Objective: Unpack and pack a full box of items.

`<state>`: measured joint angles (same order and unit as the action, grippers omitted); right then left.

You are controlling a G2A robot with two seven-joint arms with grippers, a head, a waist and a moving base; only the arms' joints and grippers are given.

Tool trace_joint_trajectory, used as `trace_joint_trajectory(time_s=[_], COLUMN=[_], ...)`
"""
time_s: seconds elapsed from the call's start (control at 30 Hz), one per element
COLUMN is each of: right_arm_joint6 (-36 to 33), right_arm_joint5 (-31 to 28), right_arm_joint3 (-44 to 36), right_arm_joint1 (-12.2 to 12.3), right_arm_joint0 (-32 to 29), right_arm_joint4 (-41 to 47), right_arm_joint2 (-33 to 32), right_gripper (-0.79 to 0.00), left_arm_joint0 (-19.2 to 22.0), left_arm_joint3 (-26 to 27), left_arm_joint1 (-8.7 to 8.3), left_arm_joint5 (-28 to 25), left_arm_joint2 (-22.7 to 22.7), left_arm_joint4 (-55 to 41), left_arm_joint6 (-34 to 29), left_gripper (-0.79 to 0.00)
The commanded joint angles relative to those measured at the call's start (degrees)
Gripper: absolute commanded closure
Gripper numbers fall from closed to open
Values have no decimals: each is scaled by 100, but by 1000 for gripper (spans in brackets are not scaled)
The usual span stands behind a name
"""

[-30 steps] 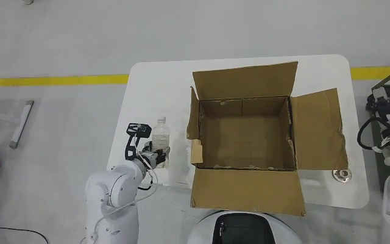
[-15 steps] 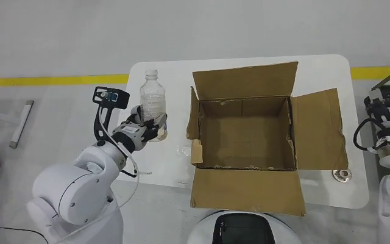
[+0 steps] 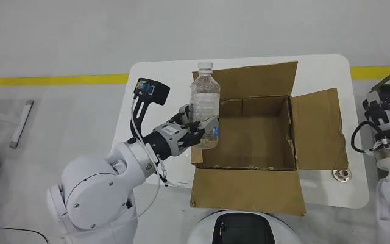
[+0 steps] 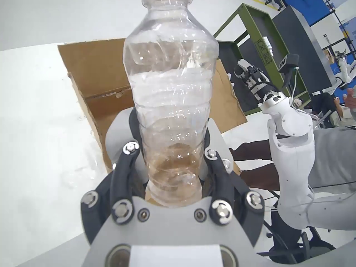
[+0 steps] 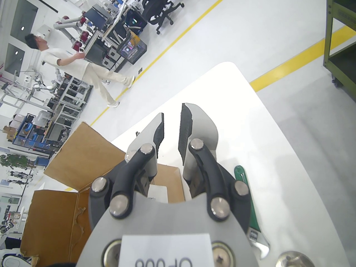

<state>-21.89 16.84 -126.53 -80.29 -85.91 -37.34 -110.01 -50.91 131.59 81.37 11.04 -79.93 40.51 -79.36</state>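
Observation:
A clear plastic bottle (image 3: 205,100) with a white cap is held about level above the left wall of the open cardboard box (image 3: 247,143). My left gripper (image 3: 198,131) is shut on the bottle's lower part (image 4: 171,90), its fingers (image 4: 129,151) pressing both sides. The box (image 4: 94,68) stands with all flaps folded out and its floor bare. My right gripper (image 3: 376,113) hangs beyond the table's right edge. Its pads (image 5: 185,129) stand a narrow gap apart with nothing between them, and it appears far off as the right gripper (image 4: 247,73).
The white table (image 3: 158,85) has bare room left of the box. A small metal ring (image 3: 344,174) lies near the box's right flap. A green-handled tool (image 5: 246,193) lies on the table under my right gripper. A green cart (image 4: 250,29) stands past the table's right side.
My left arm has lifted the bottle off the table's left part and carried it to the right, up to the box's left wall. The right arm has hardly moved.

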Motion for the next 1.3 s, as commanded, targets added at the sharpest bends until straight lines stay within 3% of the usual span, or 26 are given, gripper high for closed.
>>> trace_joint_trajectory(time_s=[0.0,0.3,0.4,0.53,0.63,0.83,1.27], right_arm_joint6=[20,79,57,56,66,162,242], right_arm_joint5=[0,-11,-31,-49,-40,-9,-39], right_arm_joint3=[-13,-37,-47,-47,-61,-118,-139], right_arm_joint1=[5,27,41,59,68,79,110], right_arm_joint0=[-22,-144,-159,-169,-177,-281,-388], right_arm_joint4=[18,89,49,-3,-1,44,156], right_arm_joint2=[11,40,45,56,56,-13,-117], right_gripper=[-145,-139,-145,-132,-135,-126,-111], left_arm_joint0=[1,1,-145,-23,218,459,131], left_arm_joint3=[5,5,-47,-307,-779,-1505,-1996], left_arm_joint1=[0,0,-1,25,66,125,76], left_arm_joint5=[-7,-7,-43,31,179,612,970], left_arm_joint2=[-10,-10,111,767,1426,2364,2524], left_arm_joint4=[8,8,-121,-224,-138,605,1151], left_arm_joint6=[-2,-2,317,595,664,766,716], left_gripper=[0,0,0,0,0,0,0])
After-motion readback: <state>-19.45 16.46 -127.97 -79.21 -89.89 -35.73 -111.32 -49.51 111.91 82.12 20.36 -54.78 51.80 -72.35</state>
